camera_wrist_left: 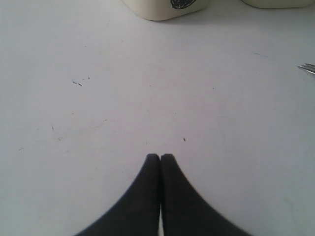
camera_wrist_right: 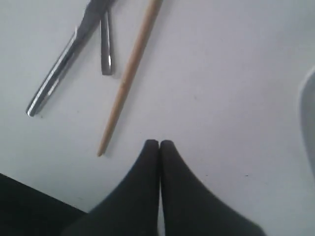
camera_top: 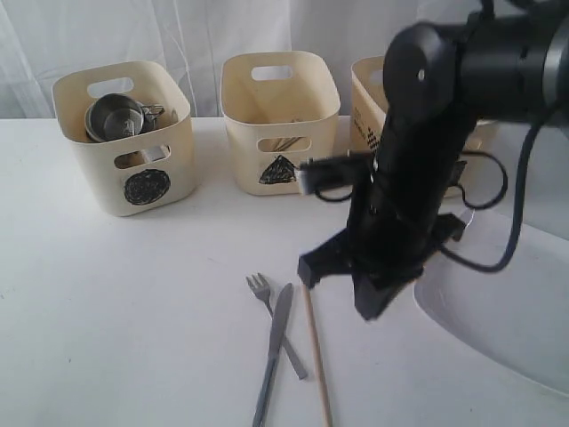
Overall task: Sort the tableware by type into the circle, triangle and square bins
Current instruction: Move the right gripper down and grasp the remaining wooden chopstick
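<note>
On the table lie a steel fork, a knife and one wooden chopstick. My right gripper hangs shut and empty just right of the chopstick; the right wrist view shows the right gripper near the chopstick, knife and fork handle. The white plate lies at the right. The circle bin holds steel mugs. The triangle bin stands mid-back. My left gripper is shut over bare table. The bowls and spoon are out of view.
A third cream bin stands at back right, its mark mostly hidden by my right arm. The circle bin's base and the fork's tines show in the left wrist view. A white curtain hangs behind.
</note>
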